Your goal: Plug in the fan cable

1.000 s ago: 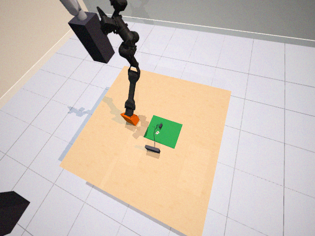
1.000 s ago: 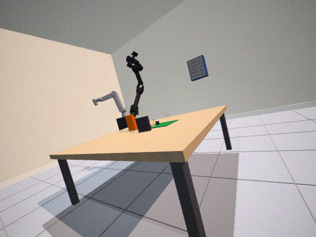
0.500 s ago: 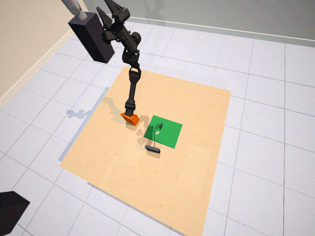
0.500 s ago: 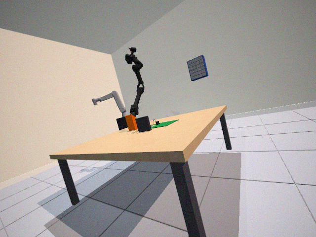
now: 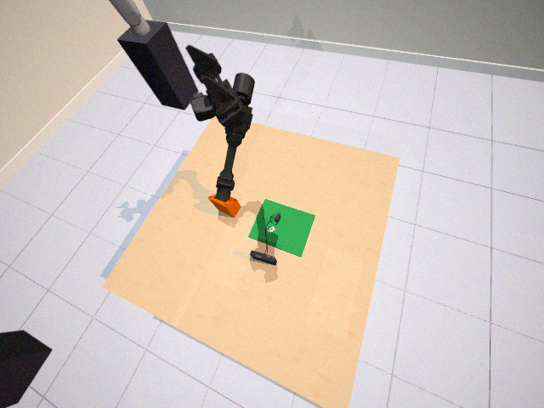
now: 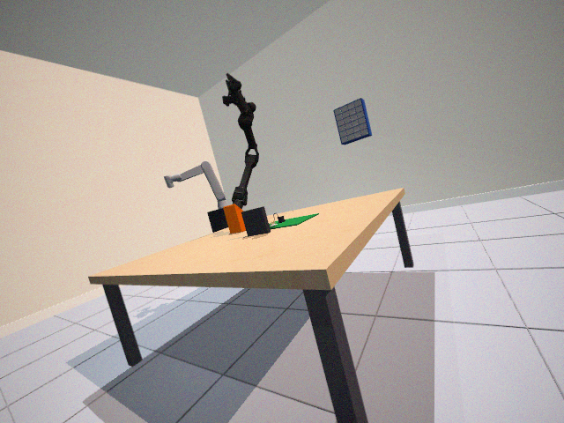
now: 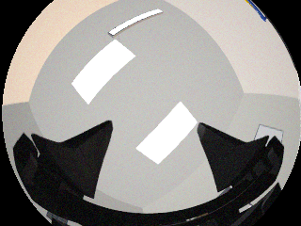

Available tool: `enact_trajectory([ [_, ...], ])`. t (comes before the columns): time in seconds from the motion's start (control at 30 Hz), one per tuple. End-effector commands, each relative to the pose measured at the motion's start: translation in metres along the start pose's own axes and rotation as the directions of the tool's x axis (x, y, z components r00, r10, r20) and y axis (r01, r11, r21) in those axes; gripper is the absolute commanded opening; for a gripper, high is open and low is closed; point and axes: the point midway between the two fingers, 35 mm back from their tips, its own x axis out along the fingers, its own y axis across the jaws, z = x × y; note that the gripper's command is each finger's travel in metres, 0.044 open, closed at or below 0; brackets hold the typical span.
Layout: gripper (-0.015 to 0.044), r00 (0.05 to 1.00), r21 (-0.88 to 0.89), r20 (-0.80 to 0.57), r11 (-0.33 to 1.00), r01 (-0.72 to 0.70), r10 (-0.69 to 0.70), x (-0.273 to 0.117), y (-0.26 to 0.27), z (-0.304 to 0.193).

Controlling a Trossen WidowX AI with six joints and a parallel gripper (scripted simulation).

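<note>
The green board [image 5: 294, 239] [image 6: 300, 220] lies on the table. The fan [image 5: 263, 257] [image 6: 257, 221], a dark slab, stands upright beside the board. Its thin dark cable [image 5: 266, 239] runs over the board towards a small dark block [image 5: 277, 217] [image 6: 280, 218]. A small white part [image 5: 272, 229] sits near that block on the board. Which part is the plug or the four-pin header, and how they are seated, is too small to tell. My gripper [image 7: 157, 126] is open and empty, raised high above the table, far from board and cable, and faces the ceiling.
My arm stands on an orange base [image 5: 225, 206] [image 6: 234, 219] beside the board, on the wooden table [image 5: 333, 303] [image 6: 291, 250]. A grey arm [image 6: 207, 177] on a dark pedestal [image 5: 160, 65] stands behind. A blue-edged panel [image 6: 352, 122] is at the far wall.
</note>
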Motion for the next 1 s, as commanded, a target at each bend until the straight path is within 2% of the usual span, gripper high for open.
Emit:
enact_trajectory([
  [0.0,0.0440,0.975,-0.185,0.014,0.958,0.219,-0.221,-0.017,-0.069,0.012],
  [0.13,0.0440,0.905,-0.334,0.029,0.849,0.409,-0.424,-0.043,-0.127,0.021],
  [0.27,0.0440,0.791,-0.463,0.056,0.686,0.561,-0.609,-0.078,-0.181,0.033],
  [0.5,0.0440,0.488,-0.629,0.131,0.308,0.713,-0.863,-0.162,-0.260,0.058],
  [0.73,0.0440,0.095,-0.717,0.220,-0.095,0.691,-0.971,-0.268,-0.309,0.088],
  [0.97,0.0440,-0.323,-0.739,0.294,-0.428,0.520,-0.900,-0.382,-0.319,0.116],
])
